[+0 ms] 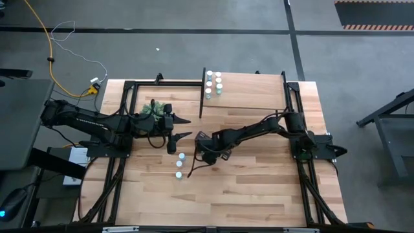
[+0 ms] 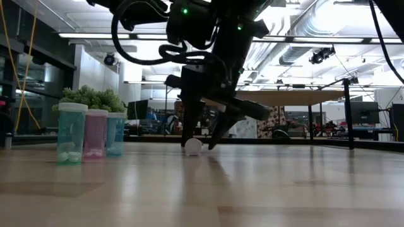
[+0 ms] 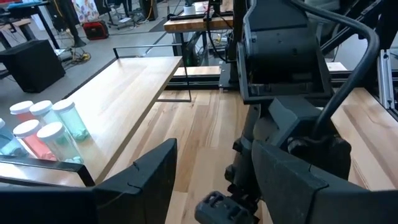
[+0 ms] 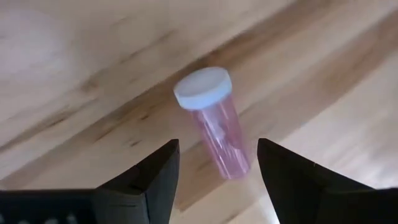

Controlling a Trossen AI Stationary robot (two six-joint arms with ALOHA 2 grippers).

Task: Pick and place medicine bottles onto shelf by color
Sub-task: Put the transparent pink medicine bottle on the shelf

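The right gripper [image 4: 217,171] hangs open over a pink medicine bottle [image 4: 214,127] lying between its fingers; light, rigid, slippery plastic, likely to roll, best pinched mid-body.

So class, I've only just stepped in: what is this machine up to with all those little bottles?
It is sorting medicine bottles onto the shelf. The right gripper stands open over a pink bottle lying on its side on the table, not gripping it. Several bottles already stand on the shelf, and three bottles wait upright on the table. The left gripper hangs open nearby, holding nothing.
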